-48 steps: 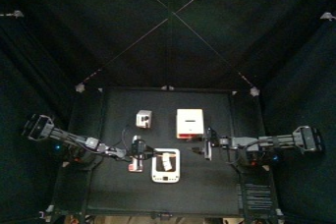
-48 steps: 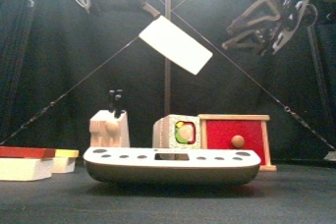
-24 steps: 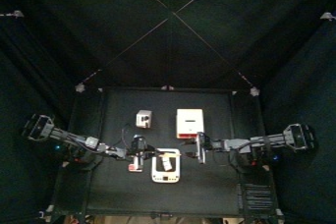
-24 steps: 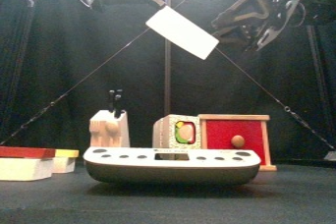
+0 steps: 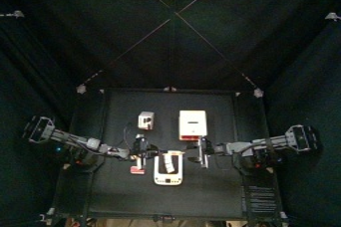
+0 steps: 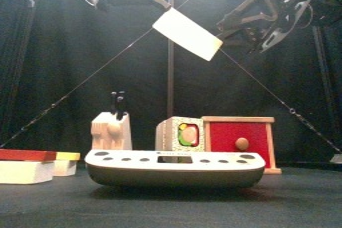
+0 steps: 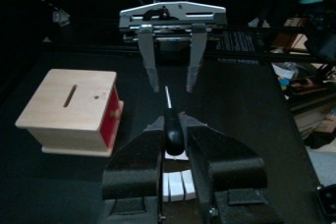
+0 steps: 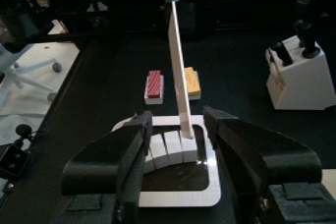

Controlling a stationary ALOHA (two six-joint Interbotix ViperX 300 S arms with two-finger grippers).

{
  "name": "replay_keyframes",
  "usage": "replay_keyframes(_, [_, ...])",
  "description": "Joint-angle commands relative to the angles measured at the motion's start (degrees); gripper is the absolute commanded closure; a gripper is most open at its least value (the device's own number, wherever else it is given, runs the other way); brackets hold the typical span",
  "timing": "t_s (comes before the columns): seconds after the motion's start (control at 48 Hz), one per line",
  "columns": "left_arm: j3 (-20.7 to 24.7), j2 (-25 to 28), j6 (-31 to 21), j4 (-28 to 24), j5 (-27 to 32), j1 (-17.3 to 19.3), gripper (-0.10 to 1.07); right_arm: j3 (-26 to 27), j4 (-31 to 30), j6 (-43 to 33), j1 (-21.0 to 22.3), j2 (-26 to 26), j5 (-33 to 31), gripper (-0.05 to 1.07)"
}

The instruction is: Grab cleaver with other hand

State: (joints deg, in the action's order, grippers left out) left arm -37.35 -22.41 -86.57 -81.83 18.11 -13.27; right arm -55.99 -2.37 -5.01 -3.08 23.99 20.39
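Hanging high above the table, the cleaver [image 6: 186, 34] shows its pale blade tilted in the front view, its handle pinched between the jaws of the left gripper [image 7: 168, 165], which reaches in from the left side. In the left wrist view the blade is edge-on, a thin line running away from the dark handle toward the right gripper [image 7: 172, 66]. That gripper faces it with jaws spread wide (one to each side of the blade's far end), and in the right wrist view the blade [image 8: 183, 76] rises between those jaws without clearly touching either. Below sit the white-framed object [image 6: 175, 167], the red-fronted wooden box [image 6: 239, 140], the knife block [image 6: 112, 128] and flat blocks [image 6: 30, 164] at the left edge. From above, the cleaver is too small to make out between the two arms.
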Motion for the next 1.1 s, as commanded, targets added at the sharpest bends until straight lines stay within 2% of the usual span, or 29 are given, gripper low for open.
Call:
replay_keyframes(0.0, [2.02,-0.26,-0.09,-0.53,0.09,0.09,0.48,1.58,0.26,0.0,0.09,0.18,0.53,0.2])
replay_keyframes(0.417, [2.02,-1.05,-0.09,-1.58,0.0,-0.35,0.48,3.34,-0.09,0.0,0.26,-2.2,0.62,0.23])
replay_keyframes(0.896, [1.85,-1.23,-0.09,-1.58,0.09,-0.35,0.48,4.13,-0.62,0.0,0.26,-3.52,0.53,0.52])
replay_keyframes(1.083, [1.58,-1.23,-0.09,-1.49,0.0,-0.35,0.48,4.13,-0.44,0.0,0.26,-3.52,0.53,0.67])
